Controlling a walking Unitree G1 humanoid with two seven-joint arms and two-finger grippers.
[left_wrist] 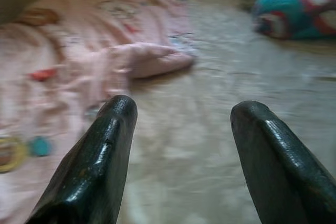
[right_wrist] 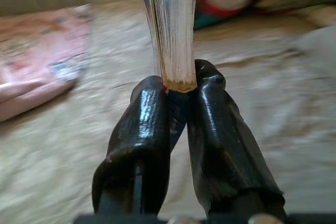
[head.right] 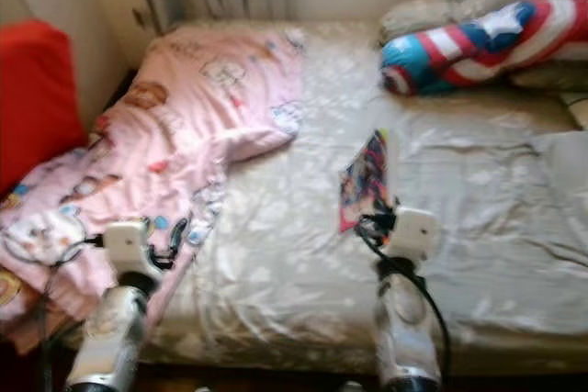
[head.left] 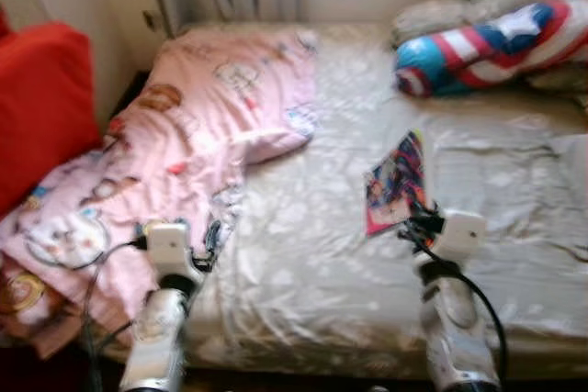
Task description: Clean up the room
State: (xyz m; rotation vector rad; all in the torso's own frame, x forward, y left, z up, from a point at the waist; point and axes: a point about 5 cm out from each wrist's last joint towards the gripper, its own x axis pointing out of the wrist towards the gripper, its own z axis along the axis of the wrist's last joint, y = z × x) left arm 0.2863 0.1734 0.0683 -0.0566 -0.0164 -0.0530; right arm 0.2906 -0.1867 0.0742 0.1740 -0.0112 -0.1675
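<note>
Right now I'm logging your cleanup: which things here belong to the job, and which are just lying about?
In the job:
- thin colourful book, clamped by the right gripper over the bed
- crumpled pink cartoon-print blanket, by the open left gripper

Lying about:
- red, white and blue star pillow
- red cushion
- beige patterned bedsheet

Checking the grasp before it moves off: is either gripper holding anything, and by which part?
The right gripper pinches the colourful book by its lower edge, pages fanned above the fingers. The left gripper is open, holding nothing.
</note>
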